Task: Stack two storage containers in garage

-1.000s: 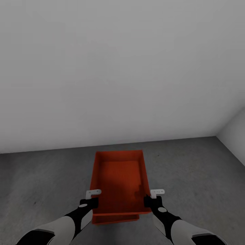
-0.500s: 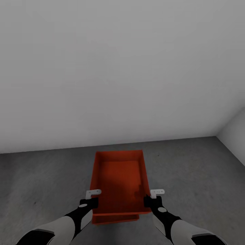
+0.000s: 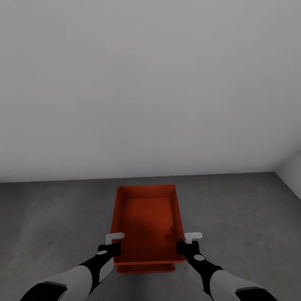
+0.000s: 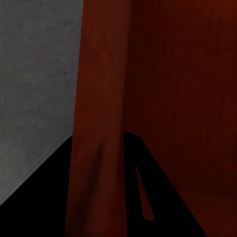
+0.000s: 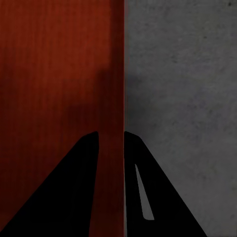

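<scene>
1. Orange-red rectangular open-topped storage container [image 3: 147,221]: held between both arms above the dark grey mottled concrete floor [image 3: 242,209], near the plain white wall [image 3: 150,83].
2. Second orange-red container [image 3: 144,268]: its edge shows just beneath the held one's near end.
3. Left gripper [image 3: 112,246]: jaws closed on the container's left side wall [image 4: 98,123], one finger on each face.
4. Right gripper [image 3: 187,246]: jaws pinching the right side wall [image 5: 114,98] likewise.

The lower container [image 3: 144,269] now sits squarely beneath the held container [image 3: 147,221]; the camera view has turned.
</scene>
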`<state>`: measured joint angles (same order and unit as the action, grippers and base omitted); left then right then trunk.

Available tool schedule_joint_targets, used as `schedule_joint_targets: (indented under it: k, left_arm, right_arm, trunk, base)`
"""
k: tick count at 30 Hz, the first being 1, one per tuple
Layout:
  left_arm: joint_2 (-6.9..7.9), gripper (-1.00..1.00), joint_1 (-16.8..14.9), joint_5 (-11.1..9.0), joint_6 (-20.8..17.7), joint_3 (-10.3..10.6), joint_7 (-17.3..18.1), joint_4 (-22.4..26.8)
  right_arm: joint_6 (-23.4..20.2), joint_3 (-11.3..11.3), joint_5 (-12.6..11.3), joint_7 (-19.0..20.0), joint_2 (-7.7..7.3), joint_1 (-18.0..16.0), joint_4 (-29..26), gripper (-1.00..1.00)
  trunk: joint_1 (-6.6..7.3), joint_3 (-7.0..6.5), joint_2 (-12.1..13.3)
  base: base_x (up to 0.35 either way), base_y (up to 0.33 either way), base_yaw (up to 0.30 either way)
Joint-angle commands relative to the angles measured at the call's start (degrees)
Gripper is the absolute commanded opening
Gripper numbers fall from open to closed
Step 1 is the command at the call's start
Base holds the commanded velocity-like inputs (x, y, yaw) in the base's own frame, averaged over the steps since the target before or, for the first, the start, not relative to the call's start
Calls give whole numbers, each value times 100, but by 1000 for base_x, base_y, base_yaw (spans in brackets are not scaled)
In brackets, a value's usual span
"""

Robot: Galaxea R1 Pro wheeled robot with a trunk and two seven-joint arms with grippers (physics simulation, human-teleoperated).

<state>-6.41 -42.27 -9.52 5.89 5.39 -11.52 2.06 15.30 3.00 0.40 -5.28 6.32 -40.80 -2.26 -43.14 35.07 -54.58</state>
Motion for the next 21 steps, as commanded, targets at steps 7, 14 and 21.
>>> schedule_joint_targets:
  k: [7,14,21]
  left_arm:
    - [61,-100,-1,-103,27,-210,-35,-22]
    - [61,-100,-1,-103,27,-212,-38,-22]
    - [61,-100,-1,-103,27,-214,-37,-22]
  right_arm:
    - [76,-431,136,-25,3,-7,-20,-100]
    - [78,-431,136,-25,1,-7,-20,-100]
    - [78,-428,142,-25,1,-7,-20,-100]
  trunk:
    - [0,4,-4]
    - [0,4,-4]
    - [0,4,-4]
  base:
    - [0,0,267]
    - [0,0,96]
    - [0,0,6]
